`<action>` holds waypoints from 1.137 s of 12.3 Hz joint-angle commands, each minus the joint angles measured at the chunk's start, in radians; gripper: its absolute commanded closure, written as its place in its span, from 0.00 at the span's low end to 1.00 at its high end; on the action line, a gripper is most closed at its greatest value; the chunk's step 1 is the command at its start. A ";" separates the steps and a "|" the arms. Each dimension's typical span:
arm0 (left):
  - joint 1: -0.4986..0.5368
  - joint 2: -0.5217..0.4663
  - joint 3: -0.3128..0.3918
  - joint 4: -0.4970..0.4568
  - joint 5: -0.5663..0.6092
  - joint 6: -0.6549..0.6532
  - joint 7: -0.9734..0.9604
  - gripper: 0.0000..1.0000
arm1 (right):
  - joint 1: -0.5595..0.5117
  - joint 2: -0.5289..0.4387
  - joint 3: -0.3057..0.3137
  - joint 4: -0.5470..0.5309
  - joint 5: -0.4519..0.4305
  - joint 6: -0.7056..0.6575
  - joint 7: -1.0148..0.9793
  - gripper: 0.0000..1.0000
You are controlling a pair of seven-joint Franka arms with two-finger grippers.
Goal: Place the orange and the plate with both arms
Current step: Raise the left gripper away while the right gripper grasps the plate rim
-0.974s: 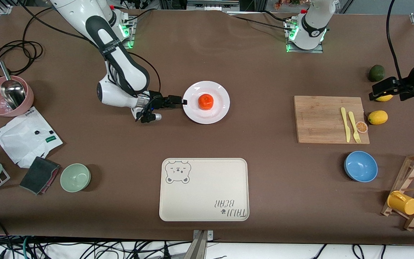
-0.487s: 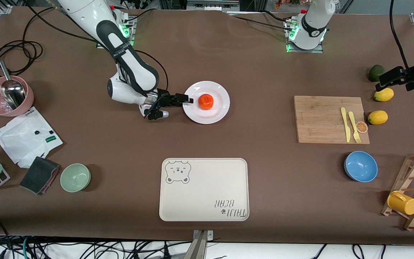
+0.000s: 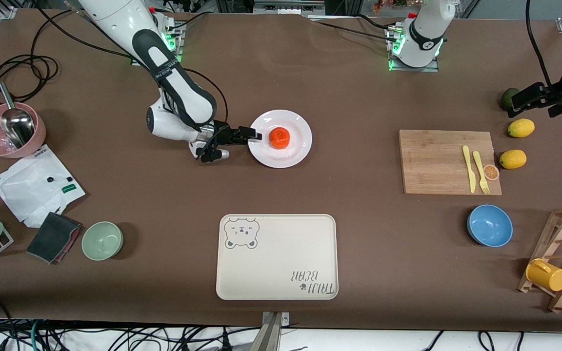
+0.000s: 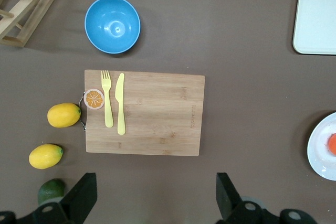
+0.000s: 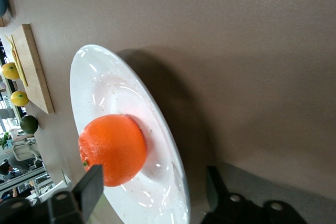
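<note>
The orange (image 3: 279, 137) sits on the plate (image 3: 300, 146) mid-worktop. The right hand (image 3: 256, 136) straddles the plate's rim, fingers apart. The left hand (image 3: 530, 100), fingers apart, waits over the lemons (image 3: 521, 127). A tilted lift could roll the orange off

bare table (image 3: 359, 122) around plate (image 3: 296, 148) – unobstructed
</note>
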 commanded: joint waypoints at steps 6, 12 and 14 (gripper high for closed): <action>-0.017 0.010 0.008 0.005 -0.024 0.007 0.022 0.00 | 0.012 0.021 0.007 -0.008 0.101 0.018 -0.117 0.57; -0.033 0.022 0.003 0.023 -0.022 0.007 0.019 0.00 | 0.012 0.029 0.006 -0.011 0.102 0.012 -0.148 0.96; -0.033 0.024 -0.014 0.025 -0.019 0.007 0.016 0.00 | 0.010 0.026 0.003 -0.004 0.102 0.010 -0.146 1.00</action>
